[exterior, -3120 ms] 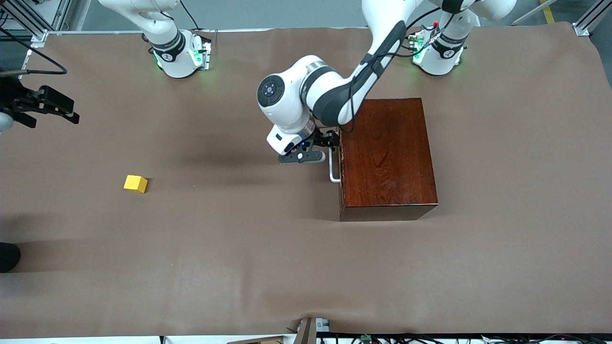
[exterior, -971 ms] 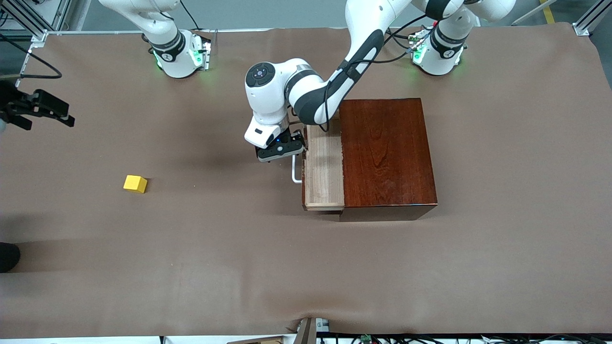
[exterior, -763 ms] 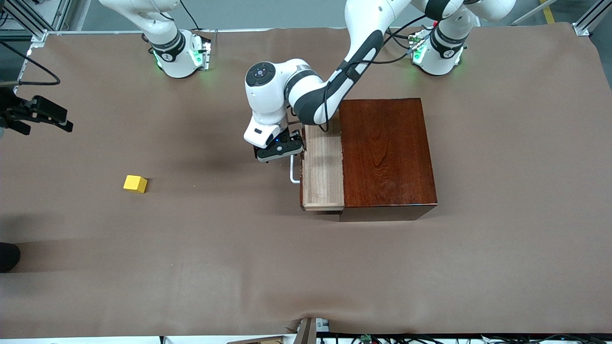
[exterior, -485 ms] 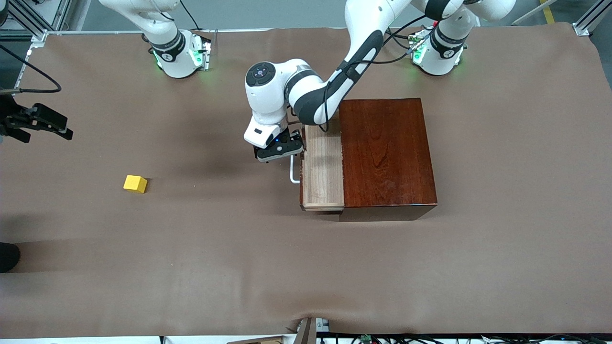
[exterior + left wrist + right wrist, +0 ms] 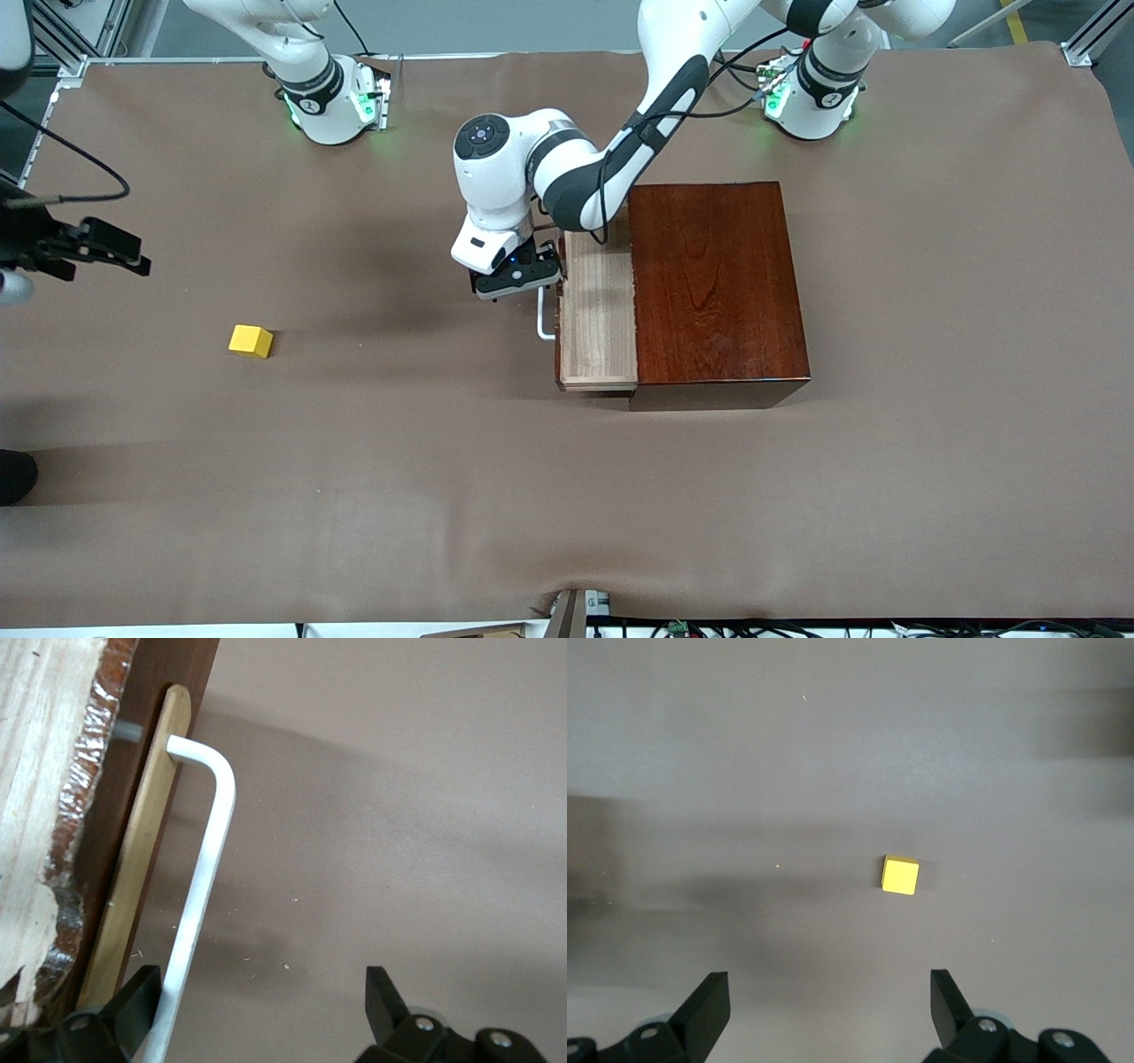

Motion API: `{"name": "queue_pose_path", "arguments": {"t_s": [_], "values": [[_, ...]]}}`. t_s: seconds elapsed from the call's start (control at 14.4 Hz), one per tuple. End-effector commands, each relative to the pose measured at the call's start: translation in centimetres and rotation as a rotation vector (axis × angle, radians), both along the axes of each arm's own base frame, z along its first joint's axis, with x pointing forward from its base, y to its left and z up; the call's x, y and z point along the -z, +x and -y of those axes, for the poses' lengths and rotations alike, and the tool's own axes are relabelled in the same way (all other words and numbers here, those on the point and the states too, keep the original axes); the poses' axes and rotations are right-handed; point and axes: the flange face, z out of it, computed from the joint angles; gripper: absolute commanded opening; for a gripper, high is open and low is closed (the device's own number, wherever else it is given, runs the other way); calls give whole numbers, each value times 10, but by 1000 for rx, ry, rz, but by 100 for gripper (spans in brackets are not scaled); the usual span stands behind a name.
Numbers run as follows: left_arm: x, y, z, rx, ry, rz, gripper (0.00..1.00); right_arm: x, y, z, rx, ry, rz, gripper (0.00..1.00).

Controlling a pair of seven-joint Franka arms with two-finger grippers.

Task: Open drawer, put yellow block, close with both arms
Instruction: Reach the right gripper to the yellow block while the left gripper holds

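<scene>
Yellow block (image 5: 900,875) on table, below wide-apart right jaws; left jaws apart around handle (image 5: 200,895).

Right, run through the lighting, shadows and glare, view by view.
Front view: even overhead light; soft broad shadows on the brown cloth; a mild sheen on the glossy dark-red box; green glow at both arm bases. Left wrist view: the white handle is sharp and casts a faint shadow on the cloth. Right wrist view: the yellow block is crisp, with dim shadow bands across the cloth.
</scene>
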Motion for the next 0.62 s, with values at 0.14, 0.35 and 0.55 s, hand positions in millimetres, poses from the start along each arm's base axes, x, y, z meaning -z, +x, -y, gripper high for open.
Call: {"name": "queue_pose_path", "arguments": {"t_s": [0.14,0.35,0.55], "values": [[10,-9,20,37,-62,19,100,30,16,7,12,23,-56,100],[13,-11,10,50,23,-14,100,62,26,9,15,25,-106,100],[14,-10,5,72,63,-36,100,97,38,15,19,18,-154,100]]}}
